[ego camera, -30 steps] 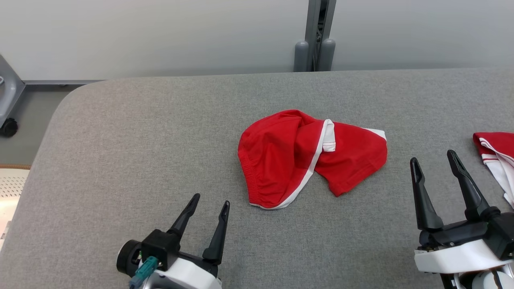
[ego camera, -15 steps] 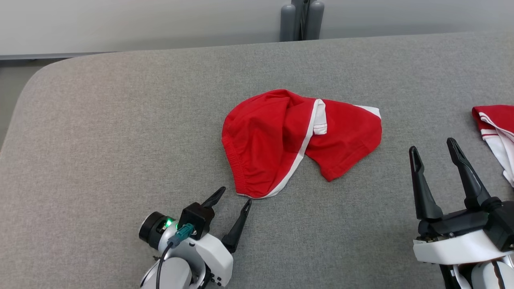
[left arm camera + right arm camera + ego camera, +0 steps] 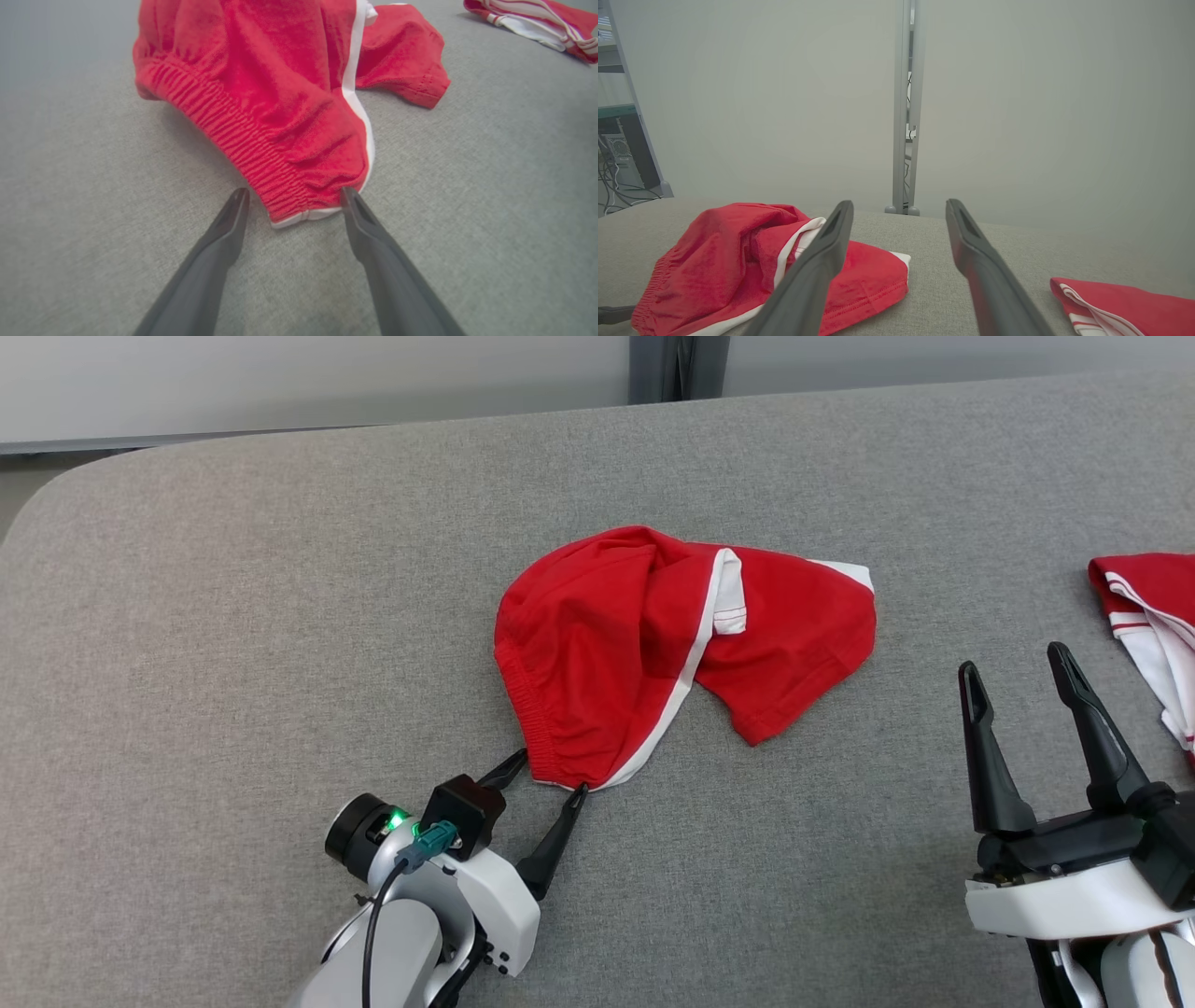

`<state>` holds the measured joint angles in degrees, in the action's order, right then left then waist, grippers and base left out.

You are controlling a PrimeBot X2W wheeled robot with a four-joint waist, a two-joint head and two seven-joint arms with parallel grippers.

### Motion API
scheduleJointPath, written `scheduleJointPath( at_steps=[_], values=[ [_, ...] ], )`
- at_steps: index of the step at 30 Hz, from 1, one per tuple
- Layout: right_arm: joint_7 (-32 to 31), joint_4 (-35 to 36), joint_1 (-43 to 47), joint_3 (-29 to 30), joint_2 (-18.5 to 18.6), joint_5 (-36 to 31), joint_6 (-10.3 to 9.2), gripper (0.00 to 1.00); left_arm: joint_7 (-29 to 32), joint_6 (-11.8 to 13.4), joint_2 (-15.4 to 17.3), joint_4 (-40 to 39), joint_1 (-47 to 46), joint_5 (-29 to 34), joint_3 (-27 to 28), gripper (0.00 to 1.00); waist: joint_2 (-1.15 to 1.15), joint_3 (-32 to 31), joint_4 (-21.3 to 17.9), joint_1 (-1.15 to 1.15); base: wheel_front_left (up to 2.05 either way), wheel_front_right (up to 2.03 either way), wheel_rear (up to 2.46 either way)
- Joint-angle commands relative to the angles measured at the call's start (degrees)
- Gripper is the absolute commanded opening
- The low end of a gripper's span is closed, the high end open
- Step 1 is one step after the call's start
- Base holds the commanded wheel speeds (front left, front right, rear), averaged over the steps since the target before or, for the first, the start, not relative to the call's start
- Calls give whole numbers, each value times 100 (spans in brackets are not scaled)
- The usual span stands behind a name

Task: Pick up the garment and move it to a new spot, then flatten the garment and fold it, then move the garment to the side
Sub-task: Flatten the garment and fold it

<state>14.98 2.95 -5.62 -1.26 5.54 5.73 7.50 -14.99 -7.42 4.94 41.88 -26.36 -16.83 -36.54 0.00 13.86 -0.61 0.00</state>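
The left end effector (image 3: 552,773) sits low on the grey counter (image 3: 233,616), its fingers spread wide on either side of the near waistband corner of the red shorts (image 3: 607,644). The shorts lie crumpled at the counter's middle. Further right, the right end effector (image 3: 1013,658) hangs wide open, well apart from the shorts, and a second red-and-white garment (image 3: 1144,607) lies at the right edge.

The tabletop (image 3: 233,616) is covered in grey woven fabric, its far left corner rounded; a crumpled red garment (image 3: 597,663) with white trim and a gathered waistband lies near its middle; a second red-and-white garment (image 3: 1144,607) lies well apart, at the head view's right edge, partly cut off.
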Motion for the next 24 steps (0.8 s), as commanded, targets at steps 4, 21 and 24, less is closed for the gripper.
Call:
scheduleJointPath(
  at_steps=[4, 21, 24],
  values=[
    [28, 29, -77, 6, 1, -25, -2, 100, -24, -6, 112, 20, -157, -224, -143, 100, 0, 30, 2, 0, 0, 0, 0],
    [28, 21, -72, 30, -17, -84, -2, 100, -24, -7, 287, -50, -261, -624, -674, 87, 0, 73, -1, 0, 0, 0, 0],
    [28, 8, -76, 32, -10, -96, -2, 100, -24, -7, 296, -104, -275, -666, -717, 22, 0, 86, 6, 0, 0, 0, 0]
  ],
)
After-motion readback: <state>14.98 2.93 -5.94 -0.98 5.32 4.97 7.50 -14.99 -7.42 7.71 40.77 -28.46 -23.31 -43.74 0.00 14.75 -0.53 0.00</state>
